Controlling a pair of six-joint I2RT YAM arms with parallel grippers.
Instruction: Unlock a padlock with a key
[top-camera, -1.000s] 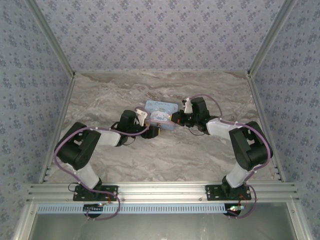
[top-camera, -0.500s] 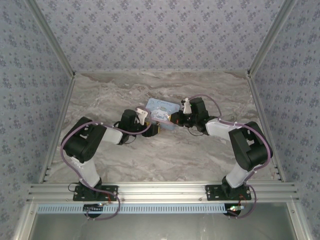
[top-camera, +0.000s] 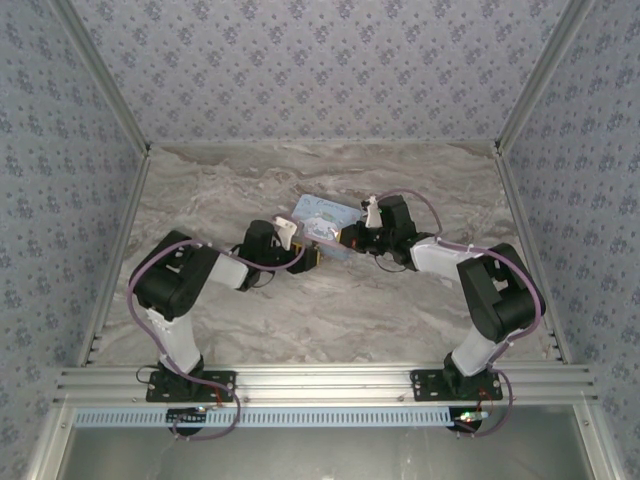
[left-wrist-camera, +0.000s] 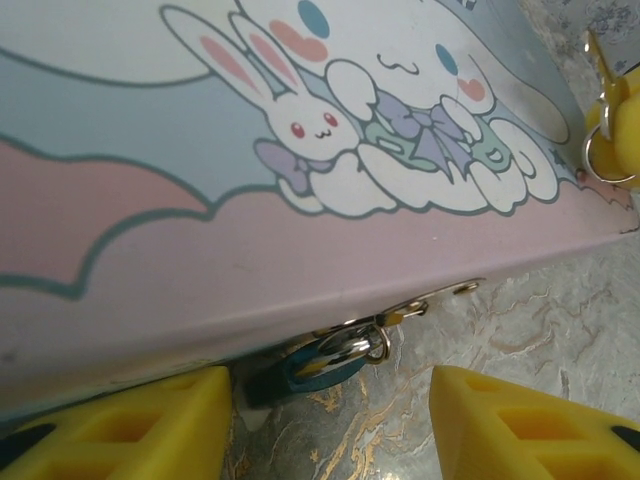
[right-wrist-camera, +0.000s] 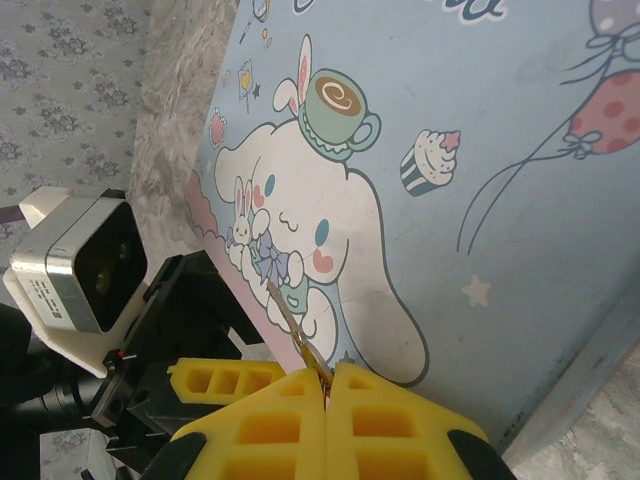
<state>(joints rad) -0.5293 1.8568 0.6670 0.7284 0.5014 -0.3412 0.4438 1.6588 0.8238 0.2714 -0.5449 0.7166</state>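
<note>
Two robot arms meet over a marble table (top-camera: 300, 320), one on each side of a single pale blue tin box (top-camera: 325, 215) printed with cartoon rabbits.

The left gripper (left-wrist-camera: 335, 400) has its two yellow fingers (left-wrist-camera: 130, 425) spread apart and holds nothing. One small teal padlock (left-wrist-camera: 300, 368) hangs from the box's hasp between them, close against the finger at the picture's left. Whether they touch I cannot tell. The padlock's silvery shackle (left-wrist-camera: 355, 345) is hooked through the metal hasp (left-wrist-camera: 445, 292) at the lower edge of the box.

The right gripper (right-wrist-camera: 327, 385) has its yellow pads pressed together, pinching one slim brass-coloured key (right-wrist-camera: 288, 315). The key's shaft sticks out from the pads, across the cartoon on the lid. Seen from the left wrist camera, a single metal key ring (left-wrist-camera: 600, 160) hangs beside that gripper at the far corner of the box, apart from the padlock.

The count is two arms, two grippers, one box, one padlock and one key.

Compared with a second ago, the left arm (top-camera: 175, 280) has swung its bulky elbow rightward, nearer the box. The box looks slightly turned. The right arm (top-camera: 490, 285) has hardly moved.
</note>
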